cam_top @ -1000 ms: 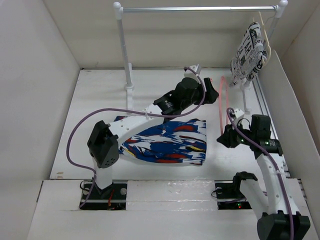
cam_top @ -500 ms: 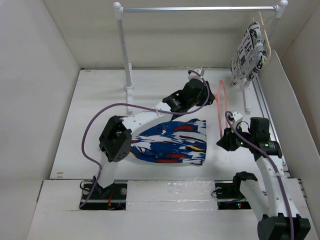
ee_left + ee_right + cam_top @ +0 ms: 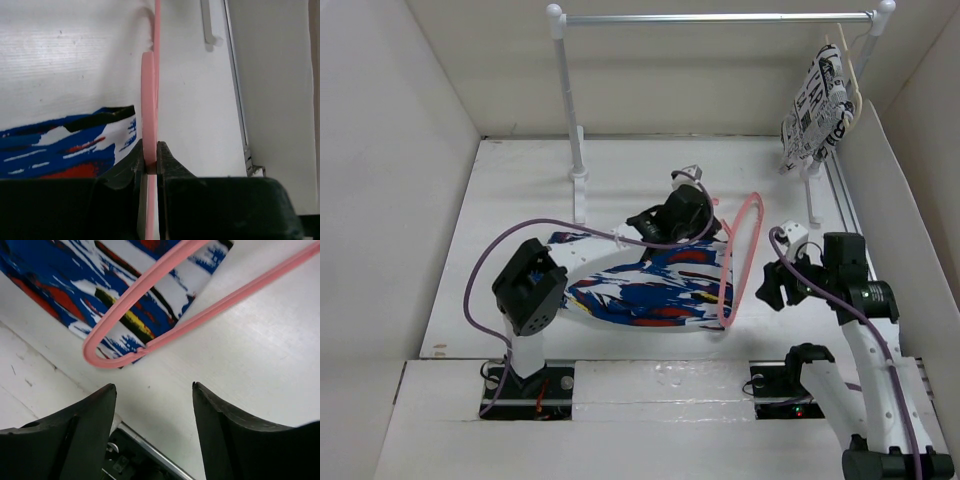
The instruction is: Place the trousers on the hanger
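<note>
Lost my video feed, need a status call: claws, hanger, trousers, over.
Left claw shut on the hanger. Right claw open, empty, beside its lower end. Trousers flat on table, hanger end over their edge, not hung. Nothing in the way.

Looks like a robot lab bench. Boxed in by plain white walls (image 3: 400, 150), small clothes rail (image 3: 720, 17) beyond the arms (image 3: 528, 295).

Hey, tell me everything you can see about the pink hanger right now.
The hanger is thin, smooth pink plastic, a narrow loop with rounded corners; its hook cannot be made out. The left gripper is shut on it, holding it tilted on edge. Its near rounded corner sits over the right edge of the trousers; contact there cannot be judged. The right gripper is open beside it, not touching.
</note>
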`<act>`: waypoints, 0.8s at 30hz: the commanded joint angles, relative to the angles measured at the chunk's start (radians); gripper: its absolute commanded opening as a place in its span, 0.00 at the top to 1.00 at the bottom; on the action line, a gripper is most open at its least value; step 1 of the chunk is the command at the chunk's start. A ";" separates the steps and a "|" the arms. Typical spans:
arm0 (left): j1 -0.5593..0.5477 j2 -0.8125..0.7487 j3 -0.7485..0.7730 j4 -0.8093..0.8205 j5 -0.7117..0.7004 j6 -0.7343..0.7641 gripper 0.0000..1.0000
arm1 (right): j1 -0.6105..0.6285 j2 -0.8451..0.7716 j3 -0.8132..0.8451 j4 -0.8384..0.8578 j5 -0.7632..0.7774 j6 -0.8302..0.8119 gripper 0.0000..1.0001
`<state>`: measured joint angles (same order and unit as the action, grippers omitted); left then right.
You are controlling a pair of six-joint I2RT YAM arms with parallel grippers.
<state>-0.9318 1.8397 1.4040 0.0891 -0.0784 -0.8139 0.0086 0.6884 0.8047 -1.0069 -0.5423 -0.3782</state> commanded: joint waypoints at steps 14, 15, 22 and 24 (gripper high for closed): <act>-0.090 -0.195 -0.307 0.153 -0.147 -0.214 1.00 | 0.027 0.129 -0.179 0.520 -0.154 0.147 0.99; -0.090 -0.189 -0.330 0.155 -0.152 -0.228 1.00 | 0.039 0.146 -0.206 0.551 -0.156 0.153 0.94; -0.099 -0.178 -0.381 0.141 -0.198 -0.248 1.00 | 0.091 0.319 -0.278 0.804 -0.076 0.185 0.63; -0.099 -0.178 -0.392 0.139 -0.207 -0.251 1.00 | 0.102 0.391 -0.298 0.889 -0.071 0.194 0.59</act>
<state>-1.0256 1.6657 1.0374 0.2226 -0.2390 -1.0527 0.0952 1.0203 0.5259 -0.3275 -0.6304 -0.2073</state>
